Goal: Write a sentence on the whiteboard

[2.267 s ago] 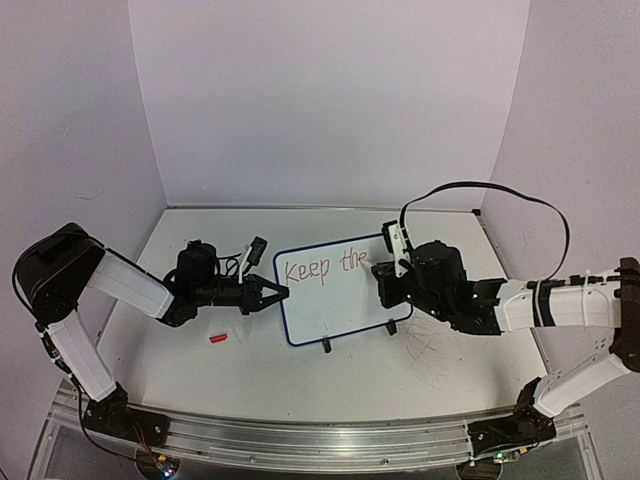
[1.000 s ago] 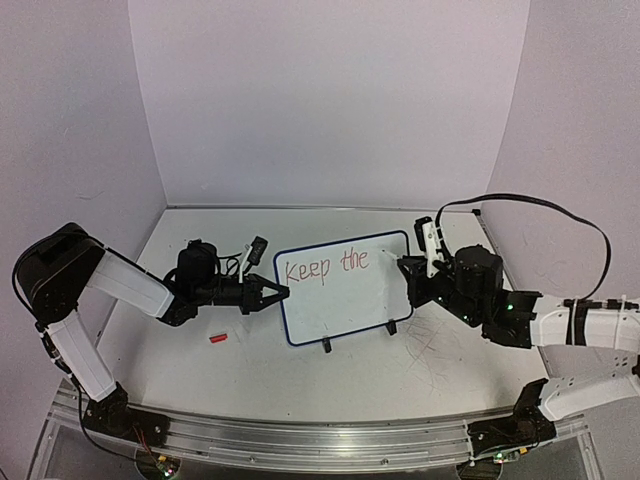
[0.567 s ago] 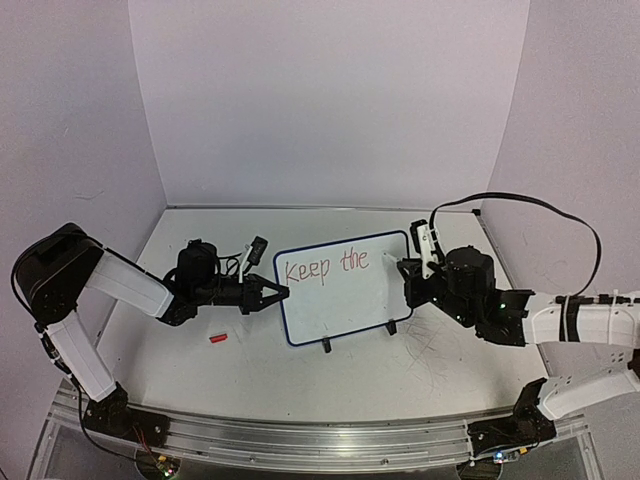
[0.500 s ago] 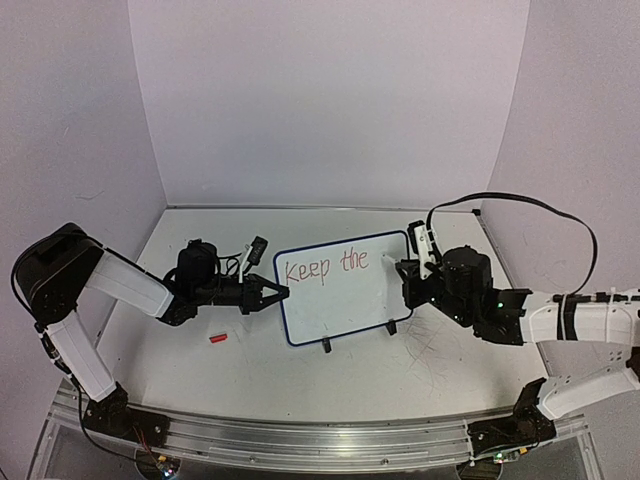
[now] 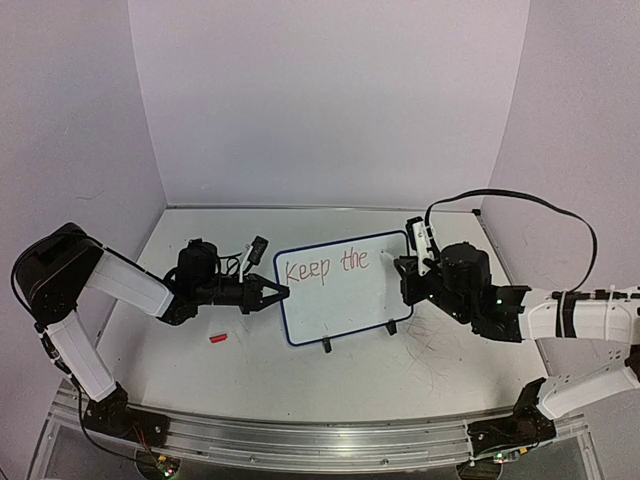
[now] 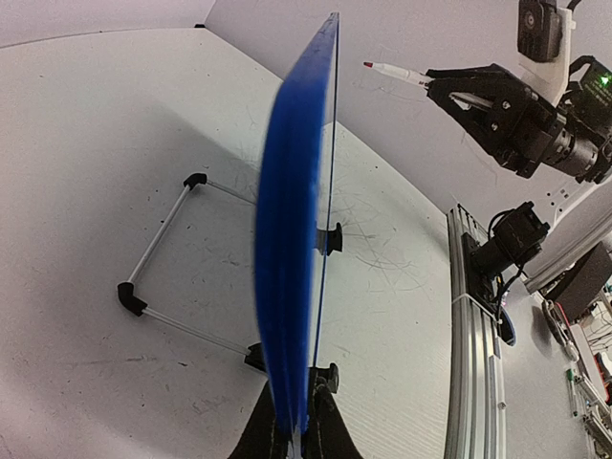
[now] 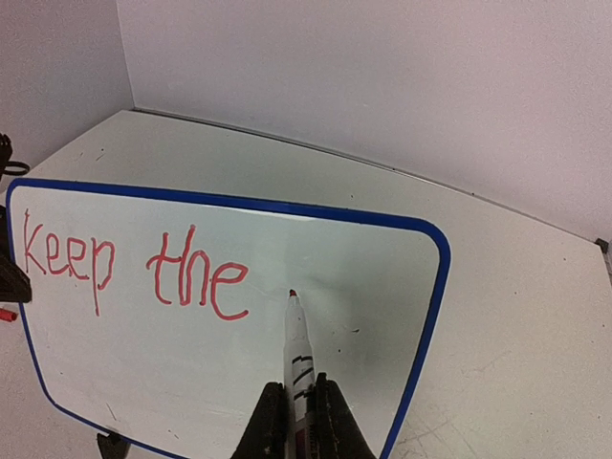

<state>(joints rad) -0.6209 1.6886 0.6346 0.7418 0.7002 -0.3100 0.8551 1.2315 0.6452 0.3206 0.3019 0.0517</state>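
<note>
The whiteboard [image 5: 345, 300] stands tilted on its black feet at the table's middle, and the left wrist view shows it edge-on [image 6: 296, 239]. Of the sentence [image 5: 326, 267], "Keep the" is written in red on the top line [image 7: 134, 268]. My left gripper [image 5: 283, 292] is shut on the board's left rim [image 6: 301, 435]. My right gripper [image 5: 400, 265] is shut on a white marker [image 7: 298, 344]. The marker's red tip sits just right of "the", a short gap off the board face. The left wrist view shows that marker [image 6: 397, 73] beyond the board.
A small red cap [image 5: 218, 339] lies on the table left of the board's front. A white wire stand [image 6: 163, 229] props the board from behind. Grey scratch marks [image 5: 430, 345] cover the table at right. The metal rail [image 5: 320, 440] runs along the near edge.
My right arm has moved right, bringing the marker tip over the board beside "the". The left arm and the board have not moved.
</note>
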